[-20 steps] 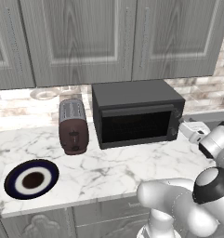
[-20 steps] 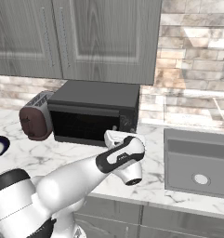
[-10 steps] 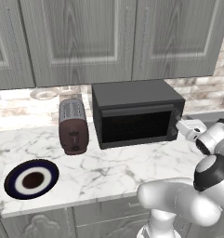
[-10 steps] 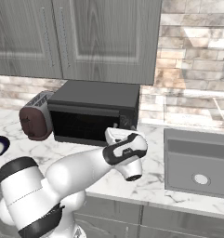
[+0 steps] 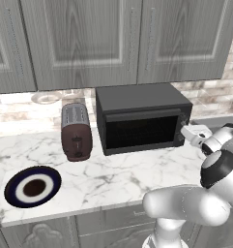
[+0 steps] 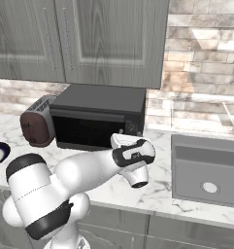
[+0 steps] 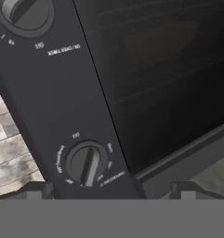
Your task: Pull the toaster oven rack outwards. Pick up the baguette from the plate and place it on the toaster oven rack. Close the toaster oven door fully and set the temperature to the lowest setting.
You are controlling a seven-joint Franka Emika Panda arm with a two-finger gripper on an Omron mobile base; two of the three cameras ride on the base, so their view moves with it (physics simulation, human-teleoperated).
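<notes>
**Open gripper at the oven's control strip**

The gripper (image 5: 189, 131) hung with its jaws spread and empty, just in front of the oven's (image 5: 139, 117) right-hand control strip (image 7: 62, 100). A knob (image 7: 87, 162) sat between the fingertips in the hand view, untouched. The door (image 5: 143, 131) stood closed. The plate (image 5: 32, 186) lay bare at the counter's (image 5: 113, 174) left end, to the front-left of the toaster (image 5: 76, 131); whether the baguette was inside the oven I could not tell.

Left base view: we look forward and down from behind the arm's left.
Right base view: we look from its right.
Shared: both take in the toaster oven (image 5: 141, 117) (seen from two sides).
Hand view: we sit very close to a knob (image 7: 87, 163).
</notes>
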